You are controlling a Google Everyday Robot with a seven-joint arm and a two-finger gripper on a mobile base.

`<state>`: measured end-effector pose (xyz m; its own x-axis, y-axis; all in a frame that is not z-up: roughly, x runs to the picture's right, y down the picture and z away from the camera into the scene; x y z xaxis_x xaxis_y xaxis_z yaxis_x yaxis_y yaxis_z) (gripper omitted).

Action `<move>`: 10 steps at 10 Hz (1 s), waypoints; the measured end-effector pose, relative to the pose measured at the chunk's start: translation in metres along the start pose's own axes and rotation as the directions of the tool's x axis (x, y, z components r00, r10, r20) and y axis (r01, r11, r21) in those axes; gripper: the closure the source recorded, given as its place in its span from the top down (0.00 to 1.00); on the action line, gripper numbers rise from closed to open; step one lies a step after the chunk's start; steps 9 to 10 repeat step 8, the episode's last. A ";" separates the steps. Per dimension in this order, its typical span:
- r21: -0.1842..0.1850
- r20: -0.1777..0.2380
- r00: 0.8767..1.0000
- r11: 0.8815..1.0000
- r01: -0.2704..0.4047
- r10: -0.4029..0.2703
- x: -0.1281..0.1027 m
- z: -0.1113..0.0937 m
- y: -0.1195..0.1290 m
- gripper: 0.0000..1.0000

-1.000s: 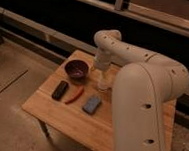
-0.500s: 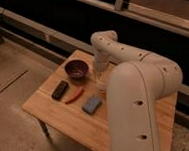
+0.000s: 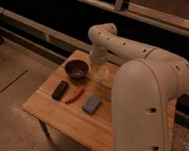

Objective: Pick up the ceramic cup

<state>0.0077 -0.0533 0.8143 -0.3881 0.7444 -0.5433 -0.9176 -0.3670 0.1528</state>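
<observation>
Camera view: arm folded over the far side of the table, cup barely showing beneath it

The largest thing in sight is the robot's arm [image 3: 146, 100], a pale, bulky column rising at the right and bending back over the tabletop. Under it stands the wooden table [image 3: 68, 119], its near edge running toward the lower right and its left corner close to the floor seam.

Toward the far edge of the tabletop, left of the arm's tip, sits the dark maroon bowl [image 3: 77, 69]. Nearer the middle lie three small things in a row: a black oblong object [image 3: 60, 90] closest to the left edge, a red slender object [image 3: 75, 94] beside it, and a blue-grey block [image 3: 92, 103] a little nearer the near edge.

The gripper [image 3: 99, 70] hangs at the arm's end, just right of the bowl and near the far edge. The ceramic cup [image 3: 101, 75] shows only as a pale shape at or directly beneath it — whether the two touch I cannot tell.

As a judgement: glazed ceramic is stiff and will not give, so the hold depends on friction alone, and a smooth, slightly tapered wall may slide. The cup is likely light but brittle — a drop onto wood could chip it. The best hold seems to be across the wall just below the rim, squarely on the widest line, with the bowl kept clear.
</observation>
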 end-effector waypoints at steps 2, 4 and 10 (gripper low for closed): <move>-0.021 0.037 0.999 1.000 0.015 -0.014 0.008 -0.020 0.001 0.00; -0.037 0.115 0.992 0.998 0.058 -0.054 0.023 -0.051 0.010 0.00; -0.042 0.159 0.985 0.996 0.074 -0.067 0.038 -0.067 0.014 0.00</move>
